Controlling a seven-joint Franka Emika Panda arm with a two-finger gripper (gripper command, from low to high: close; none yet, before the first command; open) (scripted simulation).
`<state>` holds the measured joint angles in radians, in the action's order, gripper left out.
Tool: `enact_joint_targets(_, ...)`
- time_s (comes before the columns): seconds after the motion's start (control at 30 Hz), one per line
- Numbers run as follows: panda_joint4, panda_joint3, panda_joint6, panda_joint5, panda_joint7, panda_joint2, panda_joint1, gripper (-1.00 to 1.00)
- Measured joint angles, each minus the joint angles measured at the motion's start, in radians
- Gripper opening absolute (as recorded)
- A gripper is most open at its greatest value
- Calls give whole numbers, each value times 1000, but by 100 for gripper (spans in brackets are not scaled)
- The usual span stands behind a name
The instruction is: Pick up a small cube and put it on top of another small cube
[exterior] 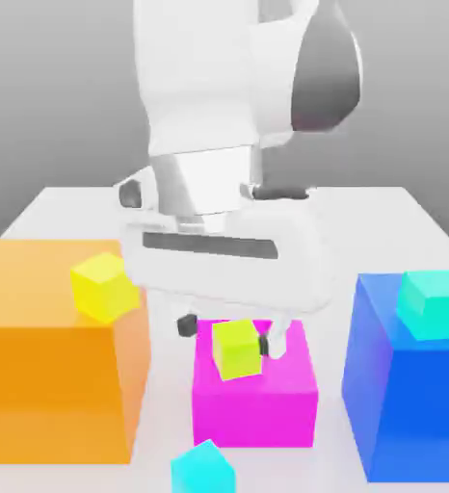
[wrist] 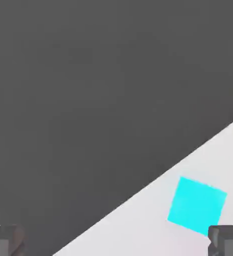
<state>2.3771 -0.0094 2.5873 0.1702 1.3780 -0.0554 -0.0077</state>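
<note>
Here, in the exterior view, a pale tabletop (exterior: 382, 217) stretches back to a plain grey backdrop. On it stand three large blocks: an orange block (exterior: 45, 356) at the view's left, a magenta block (exterior: 257, 395) in the middle and a blue block (exterior: 407, 395) at the view's right, the last cut off by the frame edge. A small yellow cube (exterior: 104, 286) sits tilted on the orange block; a small yellow-green cube (exterior: 237, 349) rests on the magenta block; a teal cube (exterior: 434, 303) rests on the blue block. A cyan cube (exterior: 203, 469) lies on the tabletop nearest the camera, partly cut off below. The white arm hides the far middle of the tabletop. The tool (exterior: 226, 332) hangs near the front edge of the tabletop with its fingers apart; the yellow-green cube only seems to lie between them.

In the hand view, the cyan cube (wrist: 197, 205) lies on the pale tabletop (wrist: 138, 225) near its edge, beyond which is dark grey floor (wrist: 88, 100). Two dark fingertips (wrist: 6, 241) stand wide apart, holding nothing.
</note>
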Motion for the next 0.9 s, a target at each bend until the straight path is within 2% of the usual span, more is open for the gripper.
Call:
enact_joint_targets(0.2,23,-68,85,-96,243,-198,46,0)
enact_joint_targets(0.33,3,-66,193,-95,266,-345,44,0)
enact_joint_targets(0.37,-3,-59,220,-88,261,-379,38,-100)
enact_joint_targets(0.57,-6,-55,236,-84,260,-396,35,-100)
enact_joint_targets(0.73,20,-77,125,-111,280,-259,52,-100)
enact_joint_targets(0.9,-63,35,47,-69,80,-179,72,-100)
